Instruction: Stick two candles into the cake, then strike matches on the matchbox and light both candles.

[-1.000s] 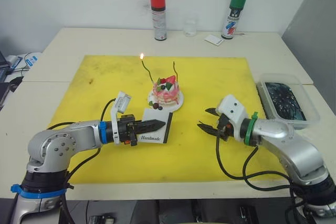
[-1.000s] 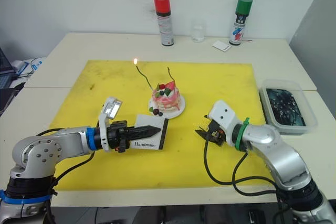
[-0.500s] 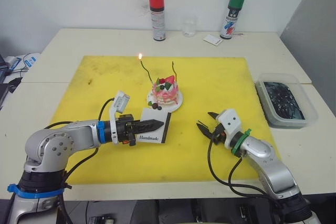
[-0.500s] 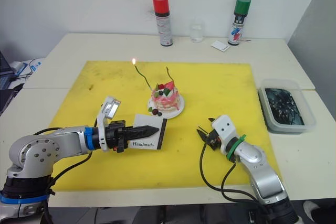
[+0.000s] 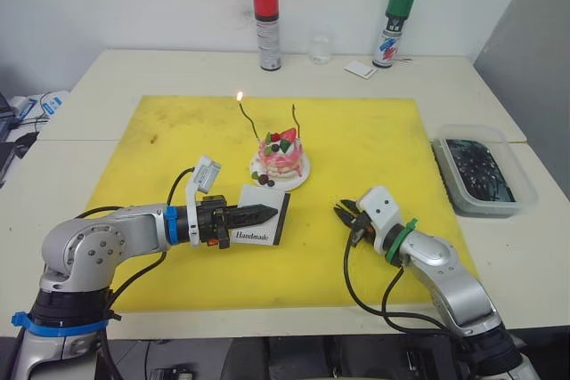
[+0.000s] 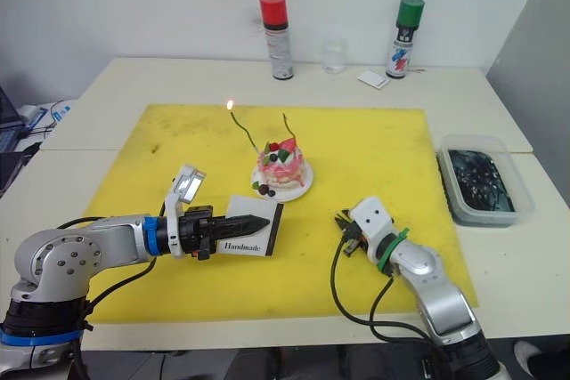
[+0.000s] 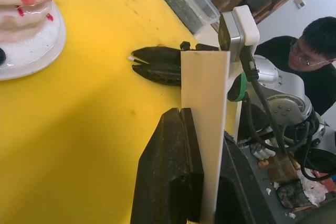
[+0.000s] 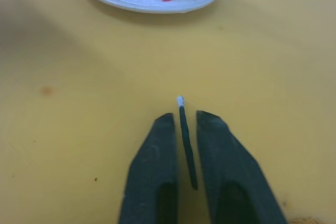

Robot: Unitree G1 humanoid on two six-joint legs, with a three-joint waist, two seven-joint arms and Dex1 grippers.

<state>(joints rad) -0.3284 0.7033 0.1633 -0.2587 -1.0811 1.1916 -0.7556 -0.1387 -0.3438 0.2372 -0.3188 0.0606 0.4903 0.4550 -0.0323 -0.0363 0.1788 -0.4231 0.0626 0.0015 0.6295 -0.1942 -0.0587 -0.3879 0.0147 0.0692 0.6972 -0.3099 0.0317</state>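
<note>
On the yellow mat [image 5: 374, 140], the small round pink-and-white cake [image 5: 281, 152] on its white plate carries both thin wavy candles; the greenish candle [image 5: 248, 121] is seen burning at its tip, the other dark candle [image 5: 297, 120] is unlit. The flat white "Handmade" matchbox [image 5: 264, 214] is held upright, clamped on its edge by the left gripper [image 5: 258, 213]. The right gripper [image 8: 184, 129], low over the mat beside the cake, has its fingers nearly closed about a short dark match [image 8: 186, 145], white head forward; whether it is gripped firmly cannot be told. A good strike would be judged to need the match secured first; the head should then be drawn briskly along the box's black strip; the box is best kept rigid.
</note>
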